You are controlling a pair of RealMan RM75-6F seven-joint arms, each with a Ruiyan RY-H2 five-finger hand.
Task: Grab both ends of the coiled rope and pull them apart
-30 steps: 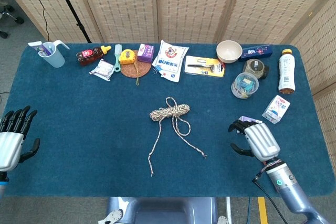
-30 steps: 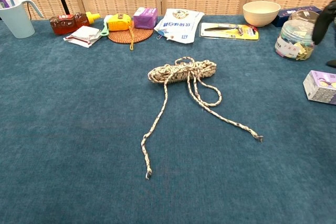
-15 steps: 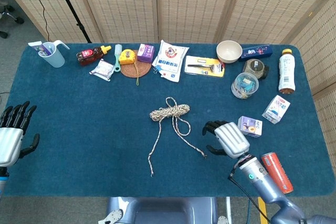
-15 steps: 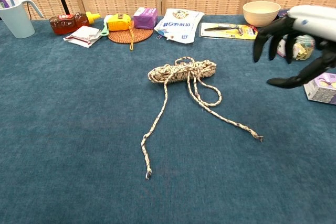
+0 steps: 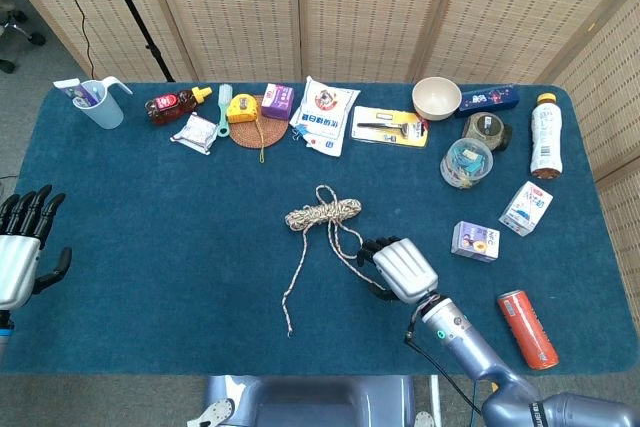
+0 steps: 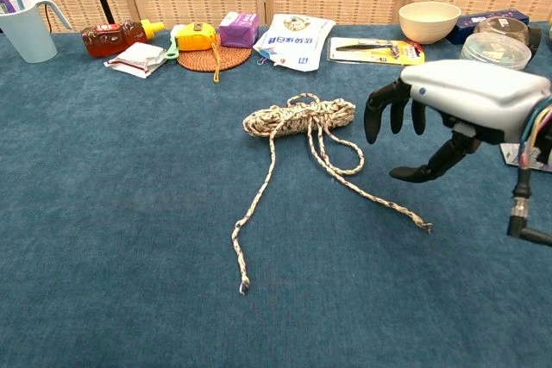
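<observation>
The right hand (image 6: pixel 461 109), released and grasping nothing, hovers just above the rope (image 6: pixel 297 116)'s right-hand end; the left hand (image 5: pixel 20 257), also released, sits far left.

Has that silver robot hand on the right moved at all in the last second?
Yes. The right hand has swept leftward across the table, away from the small purple box, and is now over the rope's right tail.

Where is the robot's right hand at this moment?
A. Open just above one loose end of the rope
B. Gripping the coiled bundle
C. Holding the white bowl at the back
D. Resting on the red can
A: the right hand hovers with fingers spread over the rope's right loose end, holding nothing.
</observation>
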